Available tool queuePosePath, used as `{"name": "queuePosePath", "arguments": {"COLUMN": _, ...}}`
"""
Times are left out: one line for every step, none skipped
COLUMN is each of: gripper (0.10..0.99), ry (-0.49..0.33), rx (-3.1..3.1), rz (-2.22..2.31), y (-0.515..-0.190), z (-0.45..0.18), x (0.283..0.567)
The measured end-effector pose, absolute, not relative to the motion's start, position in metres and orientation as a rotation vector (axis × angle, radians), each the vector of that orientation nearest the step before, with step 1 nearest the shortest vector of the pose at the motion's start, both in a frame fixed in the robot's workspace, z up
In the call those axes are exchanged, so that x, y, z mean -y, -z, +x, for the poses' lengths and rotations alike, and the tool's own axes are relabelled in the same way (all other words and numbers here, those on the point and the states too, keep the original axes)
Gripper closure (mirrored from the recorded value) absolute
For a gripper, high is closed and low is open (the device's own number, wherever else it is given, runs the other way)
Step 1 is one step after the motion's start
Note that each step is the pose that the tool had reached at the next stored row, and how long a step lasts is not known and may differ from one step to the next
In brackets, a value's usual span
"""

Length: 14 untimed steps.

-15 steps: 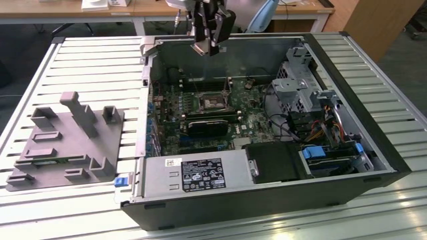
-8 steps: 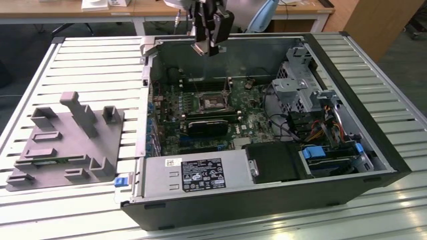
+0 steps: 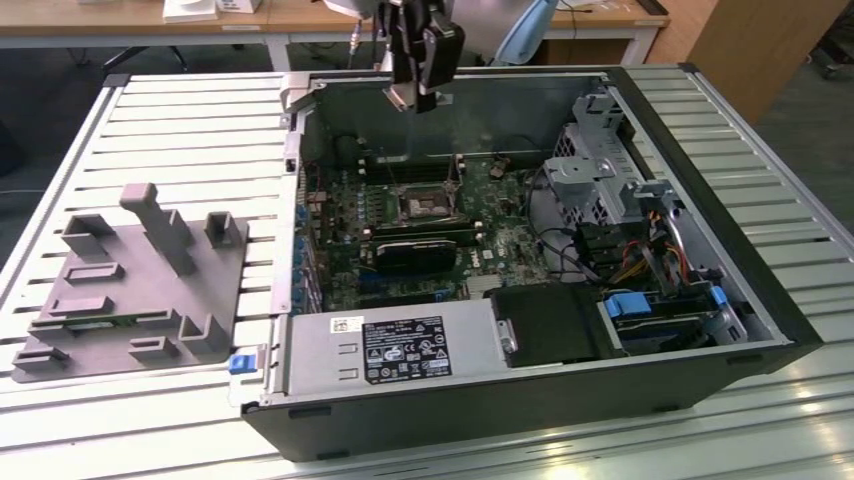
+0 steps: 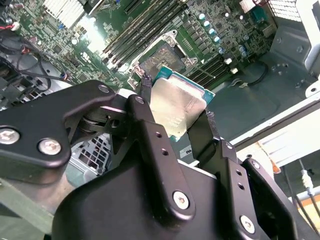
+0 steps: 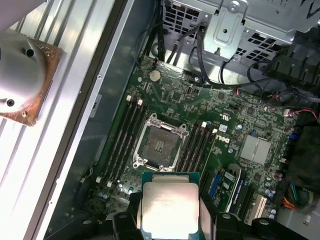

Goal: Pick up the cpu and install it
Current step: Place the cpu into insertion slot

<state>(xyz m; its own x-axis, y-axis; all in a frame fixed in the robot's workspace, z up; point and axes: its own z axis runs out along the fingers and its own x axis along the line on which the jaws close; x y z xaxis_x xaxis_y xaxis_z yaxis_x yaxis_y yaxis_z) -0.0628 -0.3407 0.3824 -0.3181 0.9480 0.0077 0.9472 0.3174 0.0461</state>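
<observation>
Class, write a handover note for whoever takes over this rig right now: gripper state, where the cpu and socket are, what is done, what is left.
Gripper: shut on the cpu, gripping it by its edges, raised above the open computer case.
Socket: on the motherboard, empty, apart from the cpu.
Done: cpu picked up.
Left: cpu not yet seated in the socket.

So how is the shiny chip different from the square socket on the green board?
The cpu has a shiny silver top; the socket is dark with a metal frame. The cpu is held in the end effector; the socket sits empty on the board. Both are square.
</observation>
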Motion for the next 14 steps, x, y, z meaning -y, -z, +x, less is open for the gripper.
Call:
{"name": "queuePosePath", "arguments": {"gripper": 0.541, "ry": -0.065, "rx": -2.526, "rz": 1.832, "y": -0.3824, "z": -0.0628, "x": 0.3407}}
{"name": "queuePosePath", "arguments": {"gripper": 0.541, "ry": -0.065, "rx": -2.52, "rz": 1.839, "y": -0.3823, "z": -0.0628, "x": 0.3407}}
{"name": "queuePosePath", "arguments": {"gripper": 0.541, "ry": -0.065, "rx": -2.514, "rz": 1.847, "y": -0.3822, "z": -0.0628, "x": 0.3407}}
{"name": "queuePosePath", "arguments": {"gripper": 0.541, "ry": -0.065, "rx": -2.508, "rz": 1.856, "y": -0.3822, "z": -0.0628, "x": 0.3407}}
{"name": "queuePosePath", "arguments": {"gripper": 0.541, "ry": -0.065, "rx": -2.502, "rz": 1.864, "y": -0.3821, "z": -0.0628, "x": 0.3407}}
{"name": "queuePosePath", "arguments": {"gripper": 0.541, "ry": -0.065, "rx": -2.496, "rz": 1.871, "y": -0.3821, "z": -0.0628, "x": 0.3407}}
{"name": "queuePosePath", "arguments": {"gripper": 0.541, "ry": -0.065, "rx": -2.49, "rz": 1.879, "y": -0.382, "z": -0.0628, "x": 0.3407}}
{"name": "queuePosePath", "arguments": {"gripper": 0.541, "ry": -0.064, "rx": -2.478, "rz": 1.895, "y": -0.382, "z": -0.0628, "x": 0.3407}}
{"name": "queuePosePath", "arguments": {"gripper": 0.541, "ry": -0.064, "rx": -2.471, "rz": 1.903, "y": -0.3819, "z": -0.0628, "x": 0.3407}}
{"name": "queuePosePath", "arguments": {"gripper": 0.541, "ry": -0.064, "rx": -2.464, "rz": 1.912, "y": -0.3819, "z": -0.0628, "x": 0.3407}}
{"name": "queuePosePath", "arguments": {"gripper": 0.541, "ry": -0.064, "rx": -2.457, "rz": 1.92, "y": -0.3819, "z": -0.0628, "x": 0.3407}}
{"name": "queuePosePath", "arguments": {"gripper": 0.541, "ry": -0.064, "rx": -2.45, "rz": 1.929, "y": -0.3818, "z": -0.0628, "x": 0.3407}}
{"name": "queuePosePath", "arguments": {"gripper": 0.541, "ry": -0.064, "rx": -2.443, "rz": 1.938, "y": -0.3818, "z": -0.0628, "x": 0.3407}}
{"name": "queuePosePath", "arguments": {"gripper": 0.541, "ry": -0.064, "rx": -2.434, "rz": 1.948, "y": -0.3818, "z": -0.0628, "x": 0.3406}}
